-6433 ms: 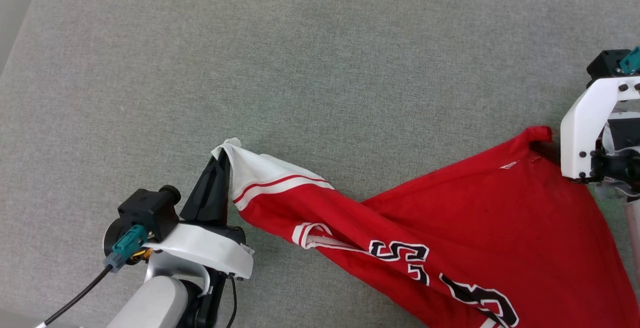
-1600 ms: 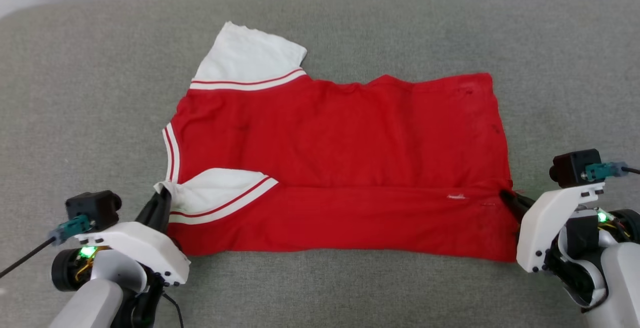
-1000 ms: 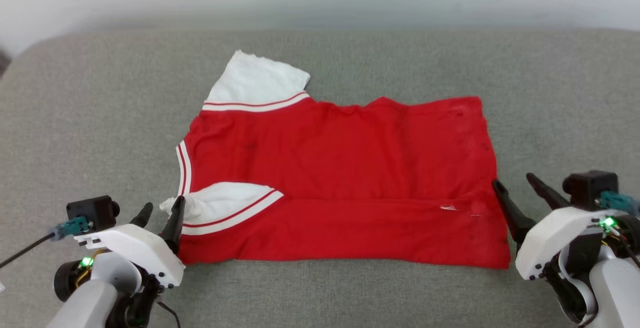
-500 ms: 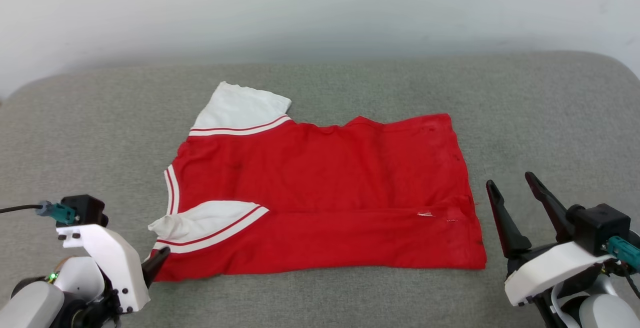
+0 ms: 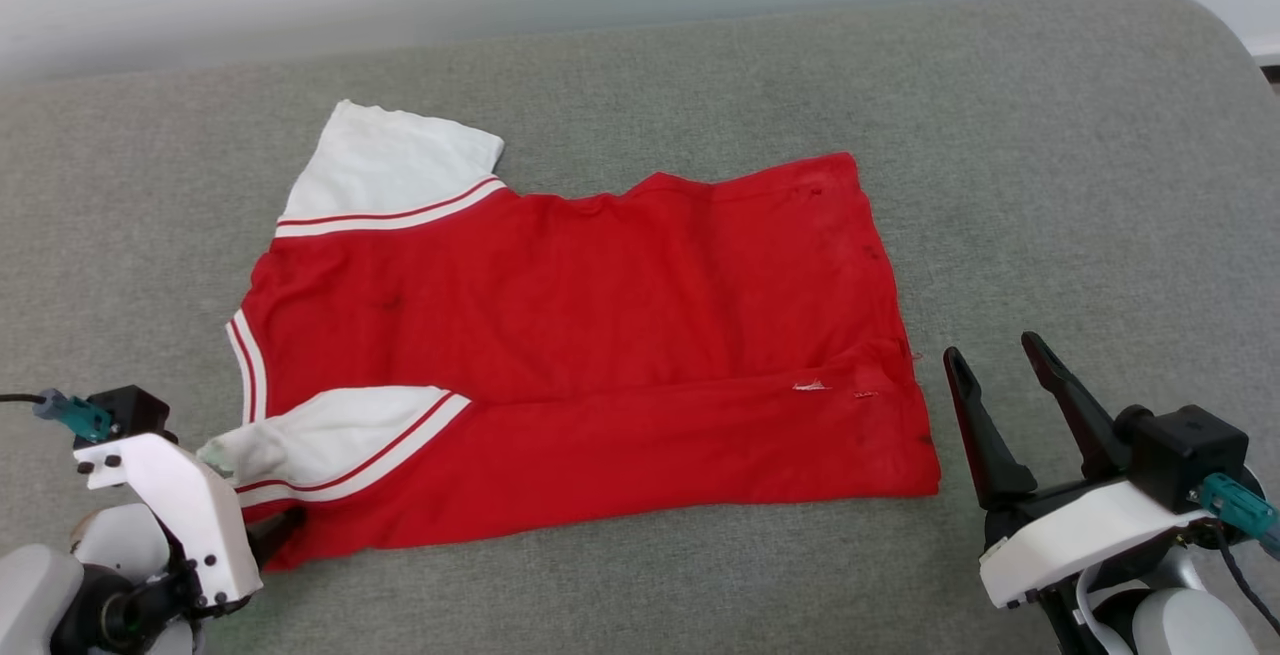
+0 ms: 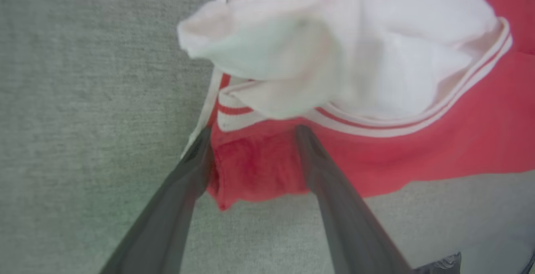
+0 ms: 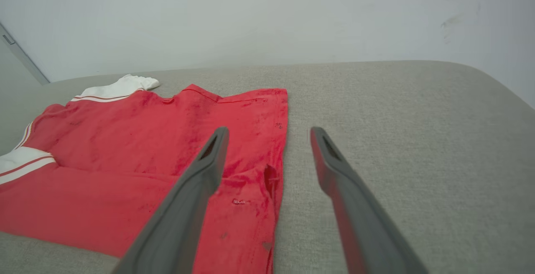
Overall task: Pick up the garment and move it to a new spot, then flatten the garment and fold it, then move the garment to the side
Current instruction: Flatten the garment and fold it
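The garment (image 5: 600,335) lies spread on the grey cushion, red side up, its print hidden. Its near long edge is folded up over the body. One white sleeve (image 5: 385,170) sticks out at the far left, and the other (image 5: 320,440) lies folded over the near left part. My left gripper (image 5: 272,527) sits at the near left corner. In the left wrist view the left gripper (image 6: 250,136) is open, with its fingers on either side of the red corner (image 6: 255,169) under the bunched white sleeve (image 6: 334,56). My right gripper (image 5: 990,350) stands open just right of the garment's right edge (image 7: 280,148), touching nothing.
The grey cushion (image 5: 1050,185) reaches well past the garment on the right and far sides. Its rounded corner (image 5: 1215,20) shows at the upper right. A pale wall (image 7: 250,14) rises behind it.
Both grippers held the hanging garment, laid it flat and let go. In the last second the left gripper dropped to the near left corner and the right backed off. The view also shifted.
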